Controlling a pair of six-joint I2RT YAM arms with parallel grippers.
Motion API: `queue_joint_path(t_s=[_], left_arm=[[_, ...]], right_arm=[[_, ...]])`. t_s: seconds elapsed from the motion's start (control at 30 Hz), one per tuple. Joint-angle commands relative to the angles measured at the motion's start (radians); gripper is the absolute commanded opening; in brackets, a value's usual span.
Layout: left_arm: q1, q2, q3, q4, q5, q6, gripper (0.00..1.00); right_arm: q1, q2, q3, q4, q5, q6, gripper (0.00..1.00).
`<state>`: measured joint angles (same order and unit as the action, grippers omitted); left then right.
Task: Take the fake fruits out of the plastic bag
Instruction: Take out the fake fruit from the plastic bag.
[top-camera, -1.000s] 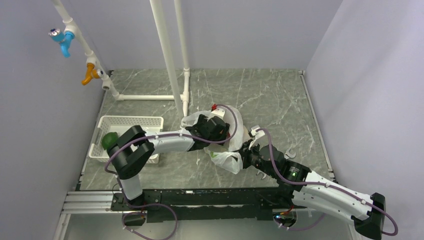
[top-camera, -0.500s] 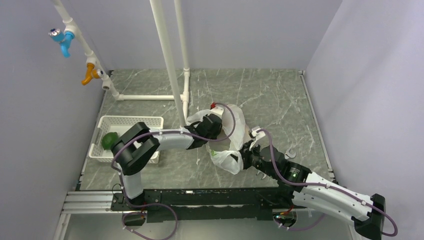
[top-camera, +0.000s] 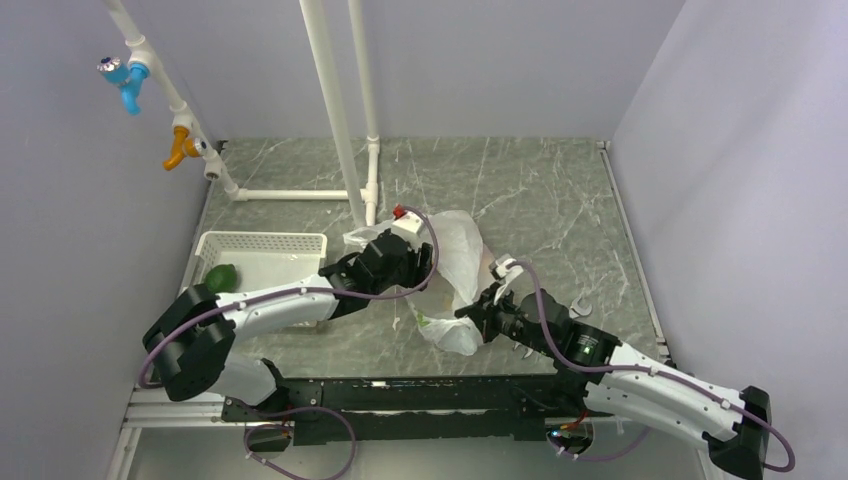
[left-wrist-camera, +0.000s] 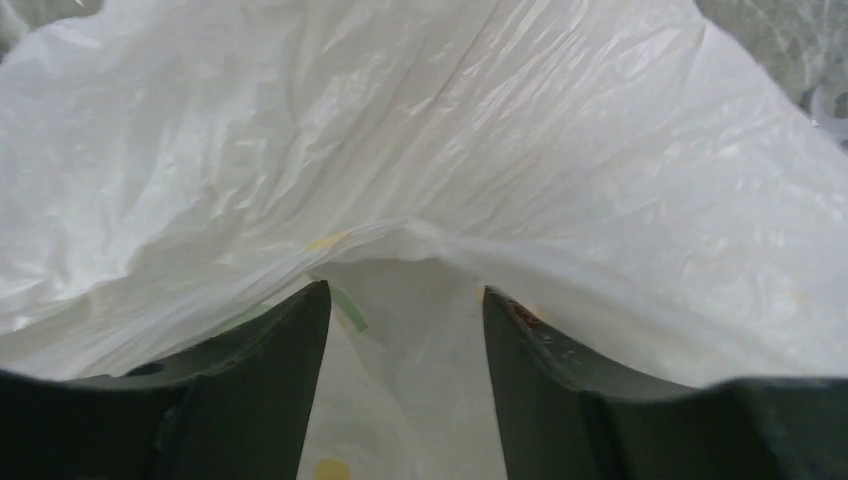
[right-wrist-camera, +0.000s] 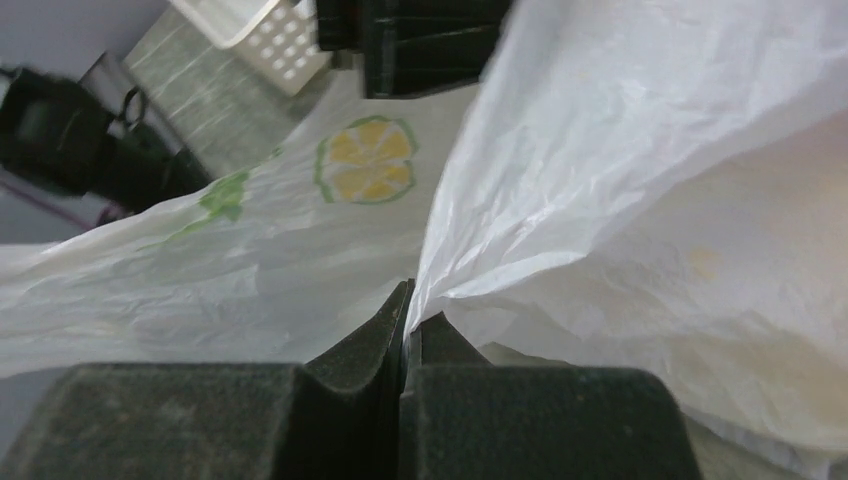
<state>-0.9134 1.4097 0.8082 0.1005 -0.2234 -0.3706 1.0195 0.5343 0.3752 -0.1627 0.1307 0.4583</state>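
Two grippers at the plastic bag (top-camera: 457, 238), one fruit in the tray

We found the crumpled bag lying near the middle of the marbled table (top-camera: 545, 190), between the two arms. The right gripper (right-wrist-camera: 404, 318) had its jaws pressed together on a thin fold at the bag's near edge, just beside the lemon-slice print (right-wrist-camera: 365, 165). The left gripper (left-wrist-camera: 405, 330) reached in from the tray side with its jaws spread wide. Its bare fingertips (left-wrist-camera: 300, 330) pointed into the bag's open mouth, with the gap between them clear, and nothing was pinched. A dark green fruit (top-camera: 220, 275) sat at the left end of the white latticed tray (top-camera: 262, 240), well apart from the bag. We could not make out any fruit through the film.
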Motion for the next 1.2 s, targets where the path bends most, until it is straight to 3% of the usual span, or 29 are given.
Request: queue_joint_path(t_s=[0.0, 0.13, 0.3, 0.5, 0.7, 0.9, 1.1, 1.17], left_arm=[[-0.004, 0.003, 0.005, 0.026, 0.027, -0.066, 0.67], [-0.004, 0.088, 0.079, 0.041, -0.011, -0.077, 0.68], [-0.014, 0.147, 0.142, -0.013, -0.11, -0.121, 0.62], [-0.025, 0.208, 0.176, -0.039, -0.179, -0.132, 0.71], [-0.032, 0.345, 0.269, -0.093, -0.203, -0.122, 0.72], [-0.037, 0.386, 0.233, -0.129, -0.221, -0.166, 0.76], [-0.035, 0.426, 0.261, -0.158, -0.228, -0.106, 0.57], [-0.035, 0.443, 0.288, -0.2, -0.221, -0.088, 0.55]], right_arm=[[0.004, 0.069, -0.003, 0.156, -0.256, -0.066, 0.0], [0.004, 0.135, 0.007, 0.218, -0.344, -0.049, 0.0], [0.005, 0.07, -0.029, 0.229, -0.347, 0.0, 0.0], [0.005, 0.001, -0.043, 0.17, -0.286, -0.011, 0.0], [0.005, 0.026, -0.03, 0.167, -0.289, -0.023, 0.0], [0.005, -0.011, -0.041, 0.134, -0.253, -0.023, 0.0], [0.004, -0.021, -0.031, 0.112, -0.223, -0.034, 0.0], [0.005, -0.028, -0.03, 0.105, -0.21, -0.038, 0.0]])
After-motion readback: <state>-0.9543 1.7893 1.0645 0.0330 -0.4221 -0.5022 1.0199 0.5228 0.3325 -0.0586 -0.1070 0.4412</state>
